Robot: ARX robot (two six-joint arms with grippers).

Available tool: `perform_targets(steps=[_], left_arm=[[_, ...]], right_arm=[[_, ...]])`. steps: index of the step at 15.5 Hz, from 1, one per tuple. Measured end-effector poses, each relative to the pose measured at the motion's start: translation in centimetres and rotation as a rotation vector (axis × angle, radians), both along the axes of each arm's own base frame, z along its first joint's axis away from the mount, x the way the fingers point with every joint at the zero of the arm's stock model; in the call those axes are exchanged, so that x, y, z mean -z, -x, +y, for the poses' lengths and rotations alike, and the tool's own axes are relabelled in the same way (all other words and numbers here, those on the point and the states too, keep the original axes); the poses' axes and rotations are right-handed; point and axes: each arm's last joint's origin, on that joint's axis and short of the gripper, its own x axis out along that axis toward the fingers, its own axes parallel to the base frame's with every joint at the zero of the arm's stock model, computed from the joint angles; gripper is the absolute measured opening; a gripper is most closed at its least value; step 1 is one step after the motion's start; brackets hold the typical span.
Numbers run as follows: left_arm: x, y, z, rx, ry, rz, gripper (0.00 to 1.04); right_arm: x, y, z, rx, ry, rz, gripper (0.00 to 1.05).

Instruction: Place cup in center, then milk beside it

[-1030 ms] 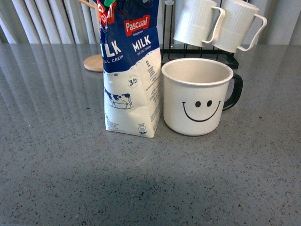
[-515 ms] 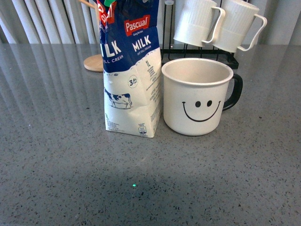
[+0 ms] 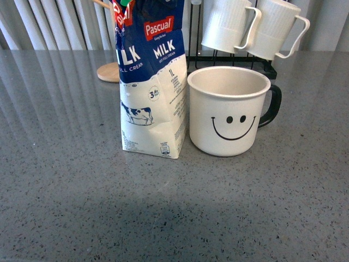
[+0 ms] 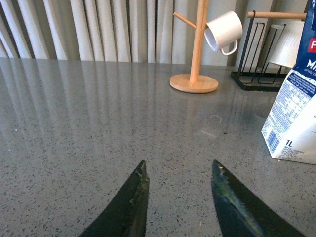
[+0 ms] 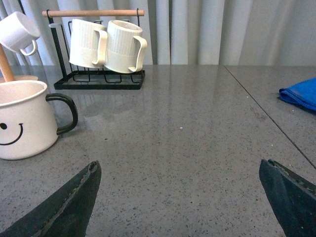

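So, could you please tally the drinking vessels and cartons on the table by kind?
Off-white smiley-face mug with black handle: 1
Plain white ribbed mugs on the black rack: 2
Small white cup on the wooden tree: 1
Blue-and-white milk carton: 1
Total: 5

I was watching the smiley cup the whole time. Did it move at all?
No. The smiley cup sits in the same spot beside the milk carton, just in front of the black mug rack, as before.

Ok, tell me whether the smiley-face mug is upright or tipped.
Upright: the off-white smiley-face enamel mug sits flat on the grey speckled counter, rim level and opening upward.
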Motion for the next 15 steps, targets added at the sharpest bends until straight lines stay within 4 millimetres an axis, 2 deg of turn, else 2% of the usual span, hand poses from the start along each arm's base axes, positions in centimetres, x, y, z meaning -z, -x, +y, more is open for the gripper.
perform_targets(steps=[1, 2, 4, 7, 15], left_arm=[[0.0, 0.0, 0.0, 0.0, 0.0, 0.0, 0.71], [0.0, 0.0, 0.0, 0.0, 0.0, 0.0, 0.98], [0.0, 0.0, 0.0, 0.0, -0.002, 0.0, 1.0], [0.0, 0.0, 0.0, 0.0, -0.002, 0.0, 0.97], [0.0, 0.0, 0.0, 0.0, -0.002, 0.0, 0.98]], right_arm=[[0.0, 0.0, 0.0, 0.0, 0.0, 0.0, 0.98], [0.0, 0.0, 0.0, 0.0, 0.0, 0.0, 0.98], [0.0, 0.0, 0.0, 0.0, 0.0, 0.0, 0.98], [0.0, 0.0, 0.0, 0.0, 0.0, 0.0, 0.98], [0.0, 0.0, 0.0, 0.0, 0.0, 0.0, 0.98]])
